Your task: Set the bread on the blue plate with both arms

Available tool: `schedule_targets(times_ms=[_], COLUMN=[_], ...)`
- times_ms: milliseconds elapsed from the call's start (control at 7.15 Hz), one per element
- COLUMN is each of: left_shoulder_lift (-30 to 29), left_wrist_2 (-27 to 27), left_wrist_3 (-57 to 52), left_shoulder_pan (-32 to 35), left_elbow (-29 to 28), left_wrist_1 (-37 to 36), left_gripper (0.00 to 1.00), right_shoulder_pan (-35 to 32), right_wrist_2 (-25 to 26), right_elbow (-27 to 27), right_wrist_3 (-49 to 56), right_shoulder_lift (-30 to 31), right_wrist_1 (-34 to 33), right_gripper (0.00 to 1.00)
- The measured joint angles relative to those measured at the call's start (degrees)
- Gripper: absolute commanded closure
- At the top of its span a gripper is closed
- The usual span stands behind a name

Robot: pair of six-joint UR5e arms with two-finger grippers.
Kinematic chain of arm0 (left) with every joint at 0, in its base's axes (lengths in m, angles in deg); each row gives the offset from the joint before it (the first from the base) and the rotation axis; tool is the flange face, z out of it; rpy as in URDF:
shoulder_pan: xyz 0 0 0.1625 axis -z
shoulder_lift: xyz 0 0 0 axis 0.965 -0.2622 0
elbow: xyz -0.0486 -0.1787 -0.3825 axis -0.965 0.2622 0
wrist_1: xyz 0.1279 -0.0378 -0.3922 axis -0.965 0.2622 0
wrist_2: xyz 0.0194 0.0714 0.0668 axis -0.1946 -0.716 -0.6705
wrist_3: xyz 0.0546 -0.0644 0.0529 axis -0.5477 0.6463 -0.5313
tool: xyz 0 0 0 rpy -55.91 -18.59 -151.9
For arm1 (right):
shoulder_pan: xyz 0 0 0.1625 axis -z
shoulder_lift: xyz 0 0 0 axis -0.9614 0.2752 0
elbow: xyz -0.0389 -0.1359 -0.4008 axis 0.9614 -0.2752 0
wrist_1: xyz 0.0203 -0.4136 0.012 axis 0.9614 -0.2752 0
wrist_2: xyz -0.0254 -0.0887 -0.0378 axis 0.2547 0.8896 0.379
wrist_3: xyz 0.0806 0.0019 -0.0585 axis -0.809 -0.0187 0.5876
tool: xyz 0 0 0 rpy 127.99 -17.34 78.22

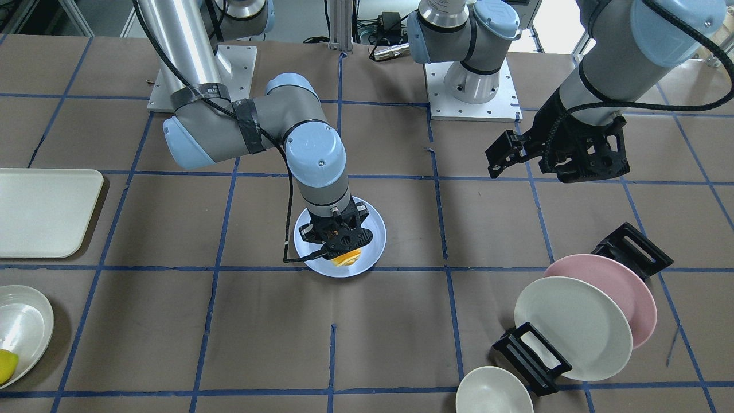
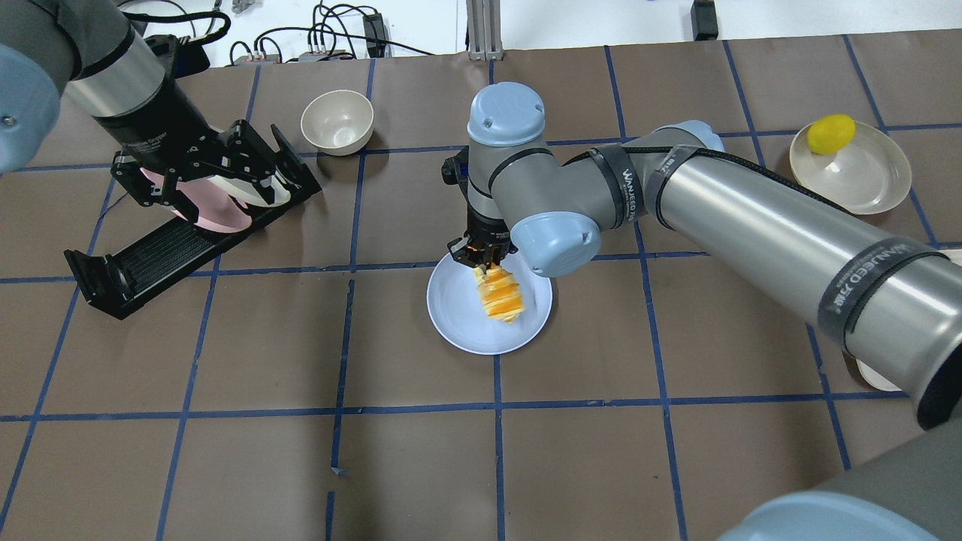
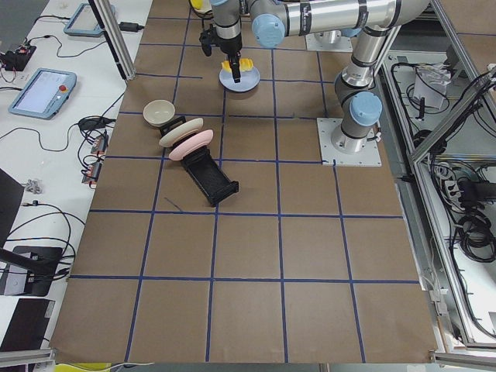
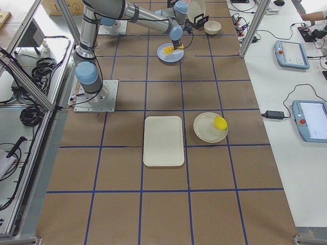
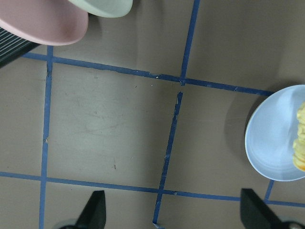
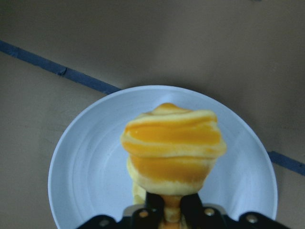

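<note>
The striped orange and yellow bread (image 2: 500,294) (image 6: 171,143) hangs tilted over the pale blue plate (image 2: 458,315) (image 1: 374,228) in the middle of the table. My right gripper (image 2: 481,261) (image 6: 171,210) is shut on the bread's upper end. Its lower end points down at the plate (image 6: 86,167); I cannot tell whether it touches. My left gripper (image 1: 498,160) (image 5: 174,212) hovers open and empty above the table near the dish rack, well to the side of the plate (image 5: 271,138).
A black dish rack (image 1: 533,358) holds a pink plate (image 1: 631,287) and a cream plate (image 1: 565,327), with a small bowl (image 1: 493,393) beside it. A cream tray (image 1: 46,212) and a cream dish (image 2: 864,180) with a yellow lemon-like piece (image 2: 830,134) lie on the right arm's side.
</note>
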Motion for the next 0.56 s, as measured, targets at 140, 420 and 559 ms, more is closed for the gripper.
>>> schedule_targets(times_ms=[140, 420, 559], left_shoulder_lift=[-0.07, -0.29, -0.33], left_wrist_2=[-0.04, -0.31, -0.74], left_wrist_3=[0.07, -0.40, -0.54], left_shoulder_pan=[0.01, -0.01, 0.01], left_elbow=[0.15, 0.72, 1.02], left_wrist_1=[-0.05, -2.95, -4.82], left_gripper=[0.00, 0.00, 0.00], right_shoulder_pan=[-0.01, -0.01, 0.08], right_wrist_2=[-0.01, 0.06, 0.16], right_elbow=[0.12, 0.71, 0.76], right_wrist_3=[0.08, 0.23, 0.37], right_shoulder_lift=[-0.01, 0.02, 0.32], right_wrist_1=[-0.10, -0.18, -0.21], right_gripper=[0.00, 0.00, 0.00])
